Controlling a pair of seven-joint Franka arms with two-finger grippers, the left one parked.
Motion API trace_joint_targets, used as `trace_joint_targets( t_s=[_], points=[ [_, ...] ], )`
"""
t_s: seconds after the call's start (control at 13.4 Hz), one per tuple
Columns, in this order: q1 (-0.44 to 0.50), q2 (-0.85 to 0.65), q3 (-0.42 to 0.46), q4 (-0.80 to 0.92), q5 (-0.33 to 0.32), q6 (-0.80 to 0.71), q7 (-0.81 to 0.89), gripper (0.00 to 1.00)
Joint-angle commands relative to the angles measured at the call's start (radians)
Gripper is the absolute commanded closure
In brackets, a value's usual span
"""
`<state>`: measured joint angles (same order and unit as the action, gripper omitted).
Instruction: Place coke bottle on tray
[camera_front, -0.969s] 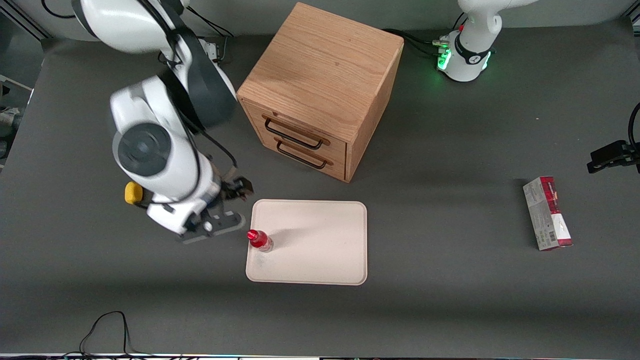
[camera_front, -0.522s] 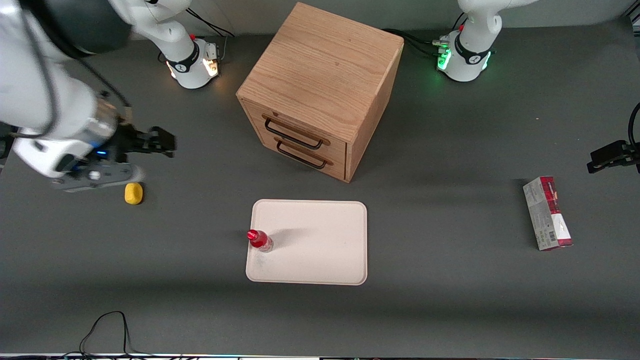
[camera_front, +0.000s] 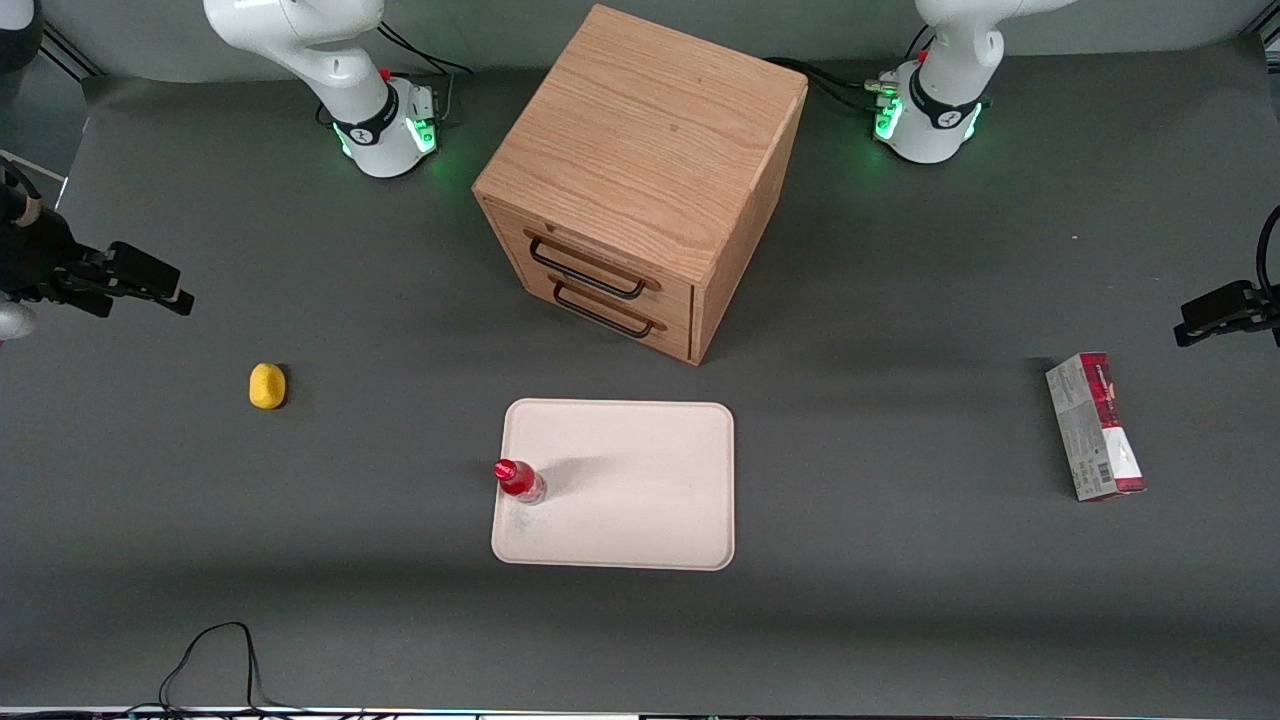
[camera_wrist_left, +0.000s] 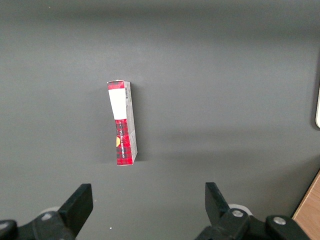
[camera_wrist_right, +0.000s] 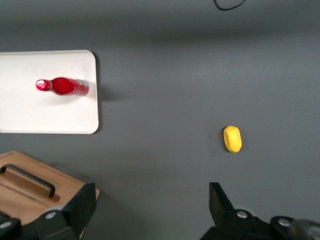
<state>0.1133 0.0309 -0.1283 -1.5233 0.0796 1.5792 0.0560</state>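
Now the tool (camera_front: 120, 275) has been drawn back from beside the flat cream-white tray (camera_front: 640, 500) to the left edge of the front frame, held level above the grey desk (camera_front: 400, 620), its fingers (camera_wrist_right: 75, 210) spread apart and empty. The slim red coke bottle (camera_front: 519, 481) stands upright on the tray's left side. A small yellow lump (camera_front: 267, 386) is uncovered.

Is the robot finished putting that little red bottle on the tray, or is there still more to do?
It looks done. The coke bottle stands upright on the tray, near one edge. Nothing is in hand: the gripper is open and empty, high up at the working arm's end of the table, well apart from the bottle. Nothing seems left of the job.
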Motion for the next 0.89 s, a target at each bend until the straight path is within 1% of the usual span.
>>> trace_joint_targets(
  t_s=[0.0, 0.07, 0.22, 0.37, 0.67, 0.82],
  points=[
    [-0.024, -0.042, 0.015, -0.072, 0.003, 0.038, -0.024, 0.00],
    [-0.023, -0.039, 0.015, -0.068, 0.000, 0.030, -0.034, 0.00],
    [-0.021, -0.037, 0.012, -0.066, -0.043, 0.013, -0.082, 0.00],
    [-0.021, -0.043, 0.007, -0.070, -0.047, 0.005, -0.146, 0.00],
    [-0.026, -0.048, 0.012, -0.067, -0.050, -0.067, -0.145, 0.00],
    [-0.055, -0.055, 0.038, -0.066, -0.057, -0.087, -0.146, 0.00]
  ],
)
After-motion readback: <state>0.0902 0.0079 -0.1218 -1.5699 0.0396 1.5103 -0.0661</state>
